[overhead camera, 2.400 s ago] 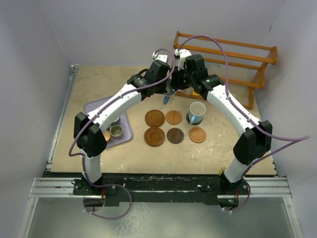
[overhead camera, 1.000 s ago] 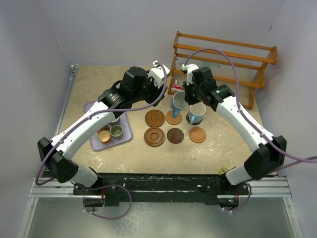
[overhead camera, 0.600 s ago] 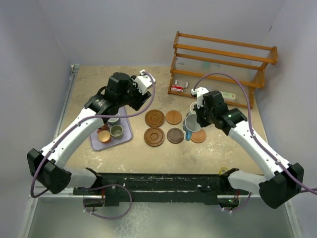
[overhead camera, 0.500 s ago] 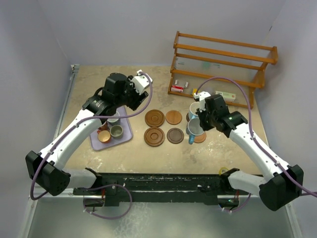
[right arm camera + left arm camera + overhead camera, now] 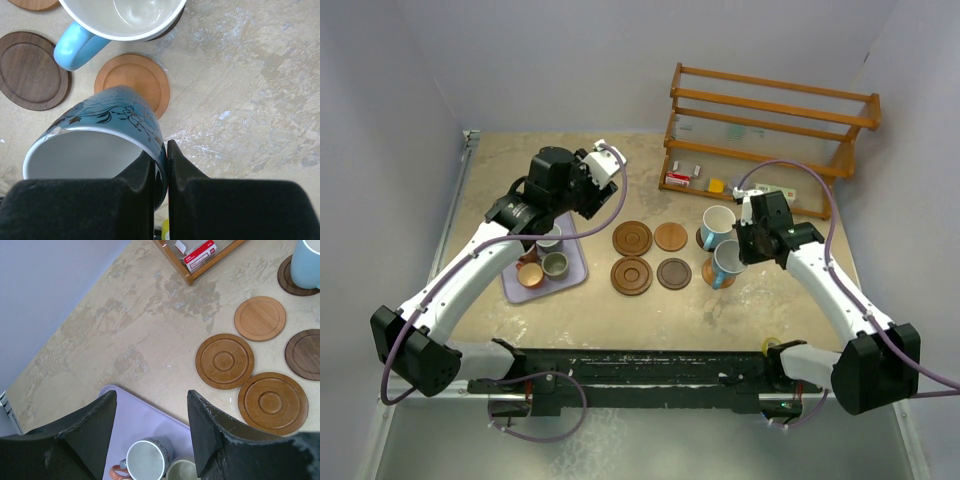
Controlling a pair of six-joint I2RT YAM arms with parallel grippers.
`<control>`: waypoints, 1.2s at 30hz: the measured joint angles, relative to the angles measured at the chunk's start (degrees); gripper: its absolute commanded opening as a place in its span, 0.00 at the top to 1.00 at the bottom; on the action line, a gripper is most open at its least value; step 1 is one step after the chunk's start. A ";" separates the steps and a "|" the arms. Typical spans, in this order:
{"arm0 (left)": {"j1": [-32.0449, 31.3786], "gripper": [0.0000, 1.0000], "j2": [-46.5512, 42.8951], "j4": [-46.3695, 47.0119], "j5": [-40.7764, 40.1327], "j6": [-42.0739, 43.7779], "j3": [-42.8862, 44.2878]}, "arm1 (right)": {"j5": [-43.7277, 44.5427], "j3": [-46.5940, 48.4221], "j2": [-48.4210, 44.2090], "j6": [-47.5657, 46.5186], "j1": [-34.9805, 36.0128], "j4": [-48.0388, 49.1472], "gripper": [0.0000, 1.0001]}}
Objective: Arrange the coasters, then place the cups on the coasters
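My right gripper point(image 5: 166, 150) is shut on the rim of a light-blue flowered cup point(image 5: 110, 120), held tilted just above the light orange coaster point(image 5: 132, 82). In the top view this cup point(image 5: 727, 262) hangs over the near-right coaster point(image 5: 712, 274). Another light-blue cup point(image 5: 717, 225) stands on a dark coaster behind it. Several bare coasters point(image 5: 632, 238) lie in the middle. My left gripper point(image 5: 151, 395) is open in the air behind and to the right of the lavender tray point(image 5: 135, 410), which holds a pale blue cup point(image 5: 145, 460) and a grey-green cup point(image 5: 182, 471).
A wooden rack point(image 5: 770, 110) stands at the back right with small red-white and yellow items point(image 5: 716, 185) on its lowest shelf. The tray point(image 5: 575, 275) at the left also holds a copper-orange cup point(image 5: 530, 275). Grey walls close the table on three sides.
My right gripper carried the light-blue cup from high over the back middle down to above the near-right coaster. My left arm swung left and has since held still.
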 measured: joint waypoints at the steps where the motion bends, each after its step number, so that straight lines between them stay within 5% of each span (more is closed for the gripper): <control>1: 0.00 0.44 0.00 0.00 -0.11 0.02 0.00 | -0.02 -0.07 0.02 0.24 0.00 0.00 1.00; 36: 0.00 0.42 0.00 2.05 -1.14 0.00 -2.75 | 1.90 4.35 9.38 3.72 0.00 0.59 1.00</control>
